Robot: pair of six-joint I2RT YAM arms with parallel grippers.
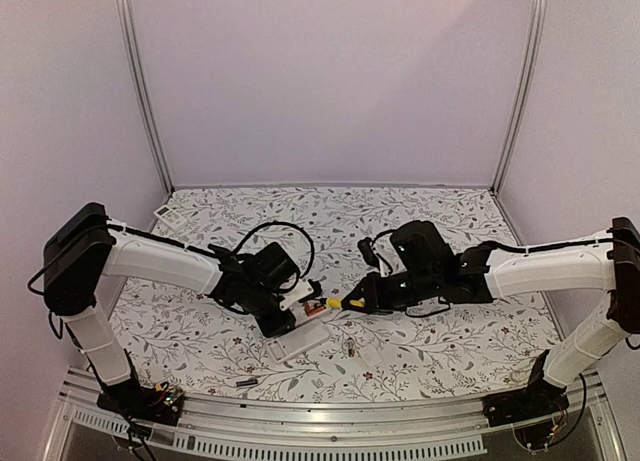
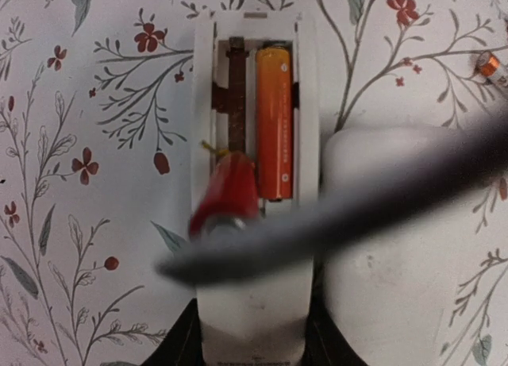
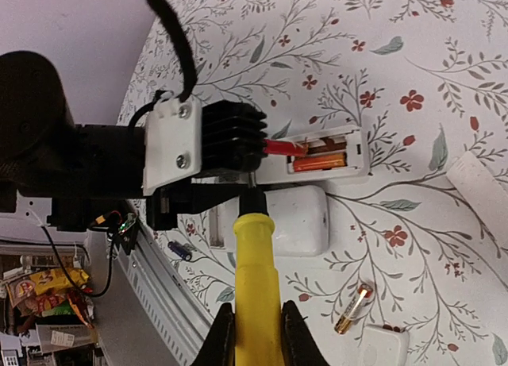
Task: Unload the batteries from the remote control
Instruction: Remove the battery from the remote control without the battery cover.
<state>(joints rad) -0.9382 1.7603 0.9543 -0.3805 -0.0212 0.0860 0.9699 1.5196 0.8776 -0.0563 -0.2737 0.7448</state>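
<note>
My left gripper (image 1: 278,309) is shut on the end of a white remote (image 2: 254,302), its back compartment open. One orange battery (image 2: 274,128) lies flat in the right slot. A red battery (image 2: 226,195) is tilted up out of the left slot. My right gripper (image 3: 255,334) is shut on a yellow-handled screwdriver (image 3: 255,279); its dark shaft (image 2: 357,215) crosses the remote and its tip sits at the red battery (image 3: 282,148). A loose orange-tipped battery (image 3: 353,310) lies on the cloth, and a dark blue one (image 3: 178,249) lies near the rail.
A second white remote (image 3: 294,219) lies right beside the held one. A small white cover plate (image 3: 381,346) lies near the loose battery, another white piece (image 3: 480,191) to the right. A white plate (image 1: 165,214) sits at the far left. The metal rail (image 1: 330,421) runs along the near edge.
</note>
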